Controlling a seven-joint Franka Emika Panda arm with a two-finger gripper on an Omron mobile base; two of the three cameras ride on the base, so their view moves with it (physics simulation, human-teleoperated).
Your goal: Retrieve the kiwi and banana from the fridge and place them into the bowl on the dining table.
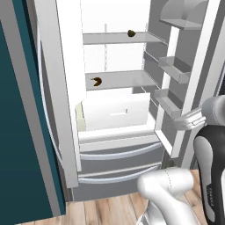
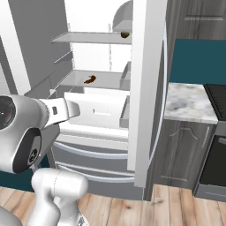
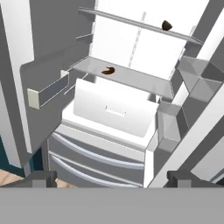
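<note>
Hand [image 3: 112, 177] open, two dark fingertips wide apart at the bottom of the hand view, nothing between them, held well back from the fridge [image 1: 118, 145] and aimed into it. Fridge: both upper doors swung open, white interior showing. Count: two glass shelves, one white inner drawer [image 3: 114, 111] under the lower shelf, two grey bottom drawers, both shut. Door bins on both open doors. Two small dark fruits inside, one per shelf. Kiwi [image 1: 131, 33], rounded and dark brown, sits on the upper shelf [image 1: 118, 38] toward its right end. Second fruit, curved and brown with some orange, looks like the banana [image 1: 96, 81], lies on the lower shelf [image 1: 121, 79] near its left side. Both fruits are well apart from the hand, above and beyond it, kiwi further up than banana. Wood floor [image 1: 110, 208] below.
</note>
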